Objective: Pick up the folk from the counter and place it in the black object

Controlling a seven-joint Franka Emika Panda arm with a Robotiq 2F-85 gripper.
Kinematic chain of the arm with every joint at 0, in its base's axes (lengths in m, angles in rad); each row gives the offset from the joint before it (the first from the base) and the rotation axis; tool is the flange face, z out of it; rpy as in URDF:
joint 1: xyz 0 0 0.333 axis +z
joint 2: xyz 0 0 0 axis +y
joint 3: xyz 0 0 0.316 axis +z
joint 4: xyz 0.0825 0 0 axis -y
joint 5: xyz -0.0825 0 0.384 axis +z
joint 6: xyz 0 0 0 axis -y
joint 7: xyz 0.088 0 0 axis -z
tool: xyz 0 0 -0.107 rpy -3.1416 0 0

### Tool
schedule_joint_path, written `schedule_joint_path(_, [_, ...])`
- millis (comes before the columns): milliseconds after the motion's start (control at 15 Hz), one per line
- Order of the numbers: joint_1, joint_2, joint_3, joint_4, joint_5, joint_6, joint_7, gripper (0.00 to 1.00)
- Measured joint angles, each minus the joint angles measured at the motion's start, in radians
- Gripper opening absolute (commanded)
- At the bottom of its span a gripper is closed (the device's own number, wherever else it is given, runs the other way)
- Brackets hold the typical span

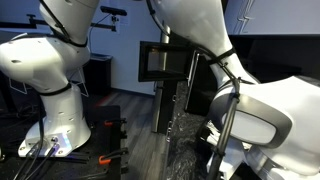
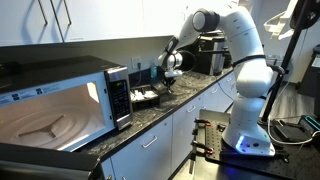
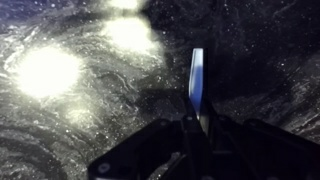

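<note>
The gripper [image 3: 195, 120] is closed tight on the fork [image 3: 196, 78]. Its two dark fingers [image 3: 165, 140] meet at the bottom of the wrist view. The fork sticks out from between them and points away from the camera. So the fork is in the gripper, up off the desk [image 3: 80, 110], not lying on it.

The fork is likely light and stiff. It is thin and looks smooth, so it may slip or turn if the grip is loose. The best place to hold it is the handle, pinched on its flat sides. I cannot tell which end is in the gripper now.

The fork looks like a thin, straight, pale strip, white with a bit of blue. It shines a little. Its prongs are too small to make out.

Under the gripper the desk is dark and speckled, with bright spots of light. In an exterior view the gripper [image 2: 170, 70] hangs over the desk. The black object [image 2: 150, 101], a low tray, sits a little below it, on the side toward the microwave [image 2: 60, 100].
</note>
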Motion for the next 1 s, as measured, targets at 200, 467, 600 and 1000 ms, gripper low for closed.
schedule_joint_path(200, [0.021,-0.032,0.001,-0.021,-0.005,0.002,0.0,0.03])
schedule_joint_path(467, [0.061,-0.072,0.006,-0.052,-0.01,0.002,0.0,0.03])
schedule_joint_path(600, [0.082,-0.088,0.008,-0.065,-0.01,0.002,0.0,0.03])
schedule_joint_path(1000, [0.13,-0.148,0.006,-0.097,-0.052,0.002,0.015,0.03])
